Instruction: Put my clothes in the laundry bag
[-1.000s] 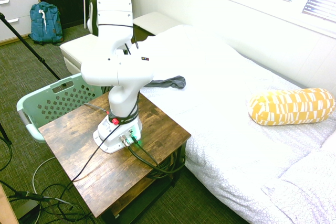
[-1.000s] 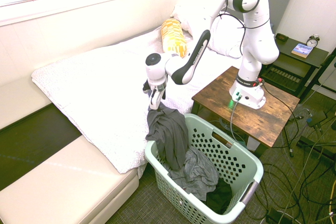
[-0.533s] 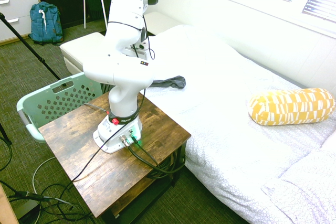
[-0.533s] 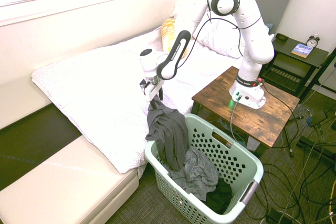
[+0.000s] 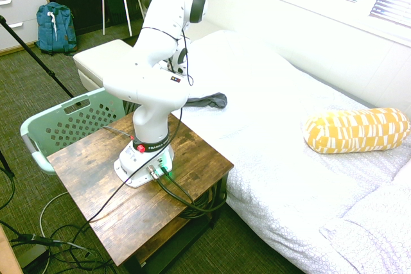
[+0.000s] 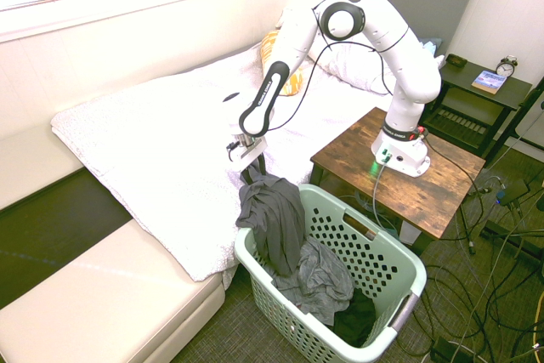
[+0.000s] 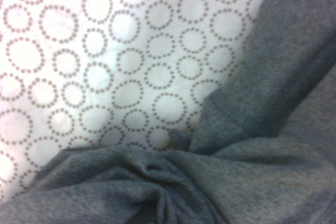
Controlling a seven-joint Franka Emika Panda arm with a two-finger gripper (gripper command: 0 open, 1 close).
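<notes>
The tool (image 6: 249, 161) hangs with fingers apart just above the clothes (image 6: 272, 214), draped half over the laundry bag (image 6: 399, 282) rim; a shallow pinch could slip off.

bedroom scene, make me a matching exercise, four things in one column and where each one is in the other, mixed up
Things:
1. dark grey garment
2. yellow pillow
3. blue backpack
4. alarm clock

Places:
A. on the floor by the drawers
B. draped over the rim of the mint-green laundry basket, its upper end on the bed edge
C. on the dark nightstand, beside a book
D. lying on the white bed cover

Pairs: 1-B, 2-D, 3-A, 4-C
</notes>
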